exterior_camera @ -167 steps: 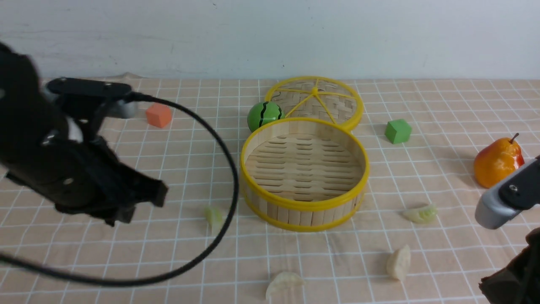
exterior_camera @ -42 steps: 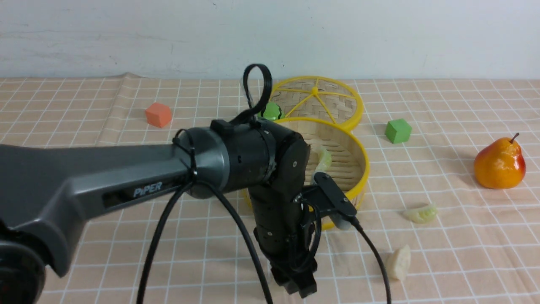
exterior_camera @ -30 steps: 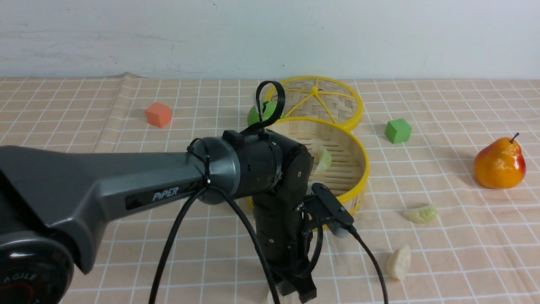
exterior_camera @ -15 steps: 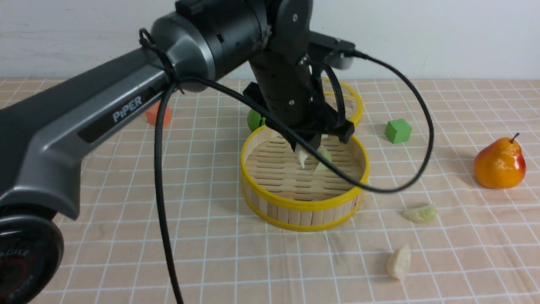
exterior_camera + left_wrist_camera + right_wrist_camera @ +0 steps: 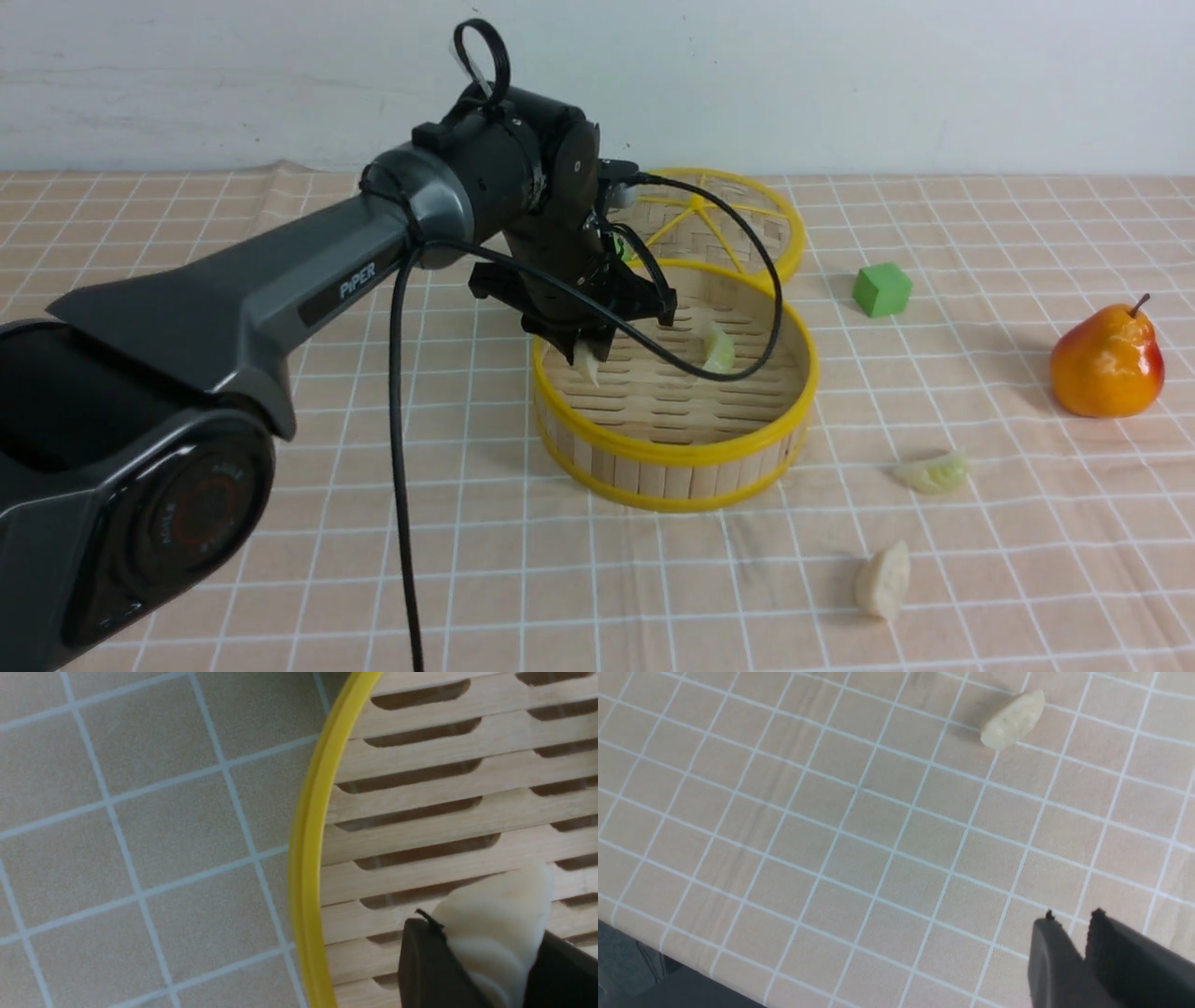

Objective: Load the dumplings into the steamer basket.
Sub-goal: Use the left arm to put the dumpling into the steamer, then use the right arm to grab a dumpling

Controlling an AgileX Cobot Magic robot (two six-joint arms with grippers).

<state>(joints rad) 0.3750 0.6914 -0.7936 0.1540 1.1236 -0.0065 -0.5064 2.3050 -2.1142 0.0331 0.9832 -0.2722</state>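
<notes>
The steamer basket stands mid-table with one pale green dumpling on its slatted floor. My left gripper hangs just inside the basket's left rim, shut on a cream dumpling. In the left wrist view that dumpling sits pinched between the dark fingers of the left gripper, above the slats beside the yellow rim. Two more dumplings lie on the cloth to the right, a greenish dumpling and a cream dumpling. My right gripper is partly open and empty, hovering near a cream dumpling.
The flat woven lid lies behind the basket. A green cube and an orange pear stand to the right. A green ball peeks out behind the left wrist. The arm's black cable droops over the basket.
My left gripper took the cream dumpling from the table's front edge and lifted it over the basket. In the last half second it moved left and down inside the rim.
</notes>
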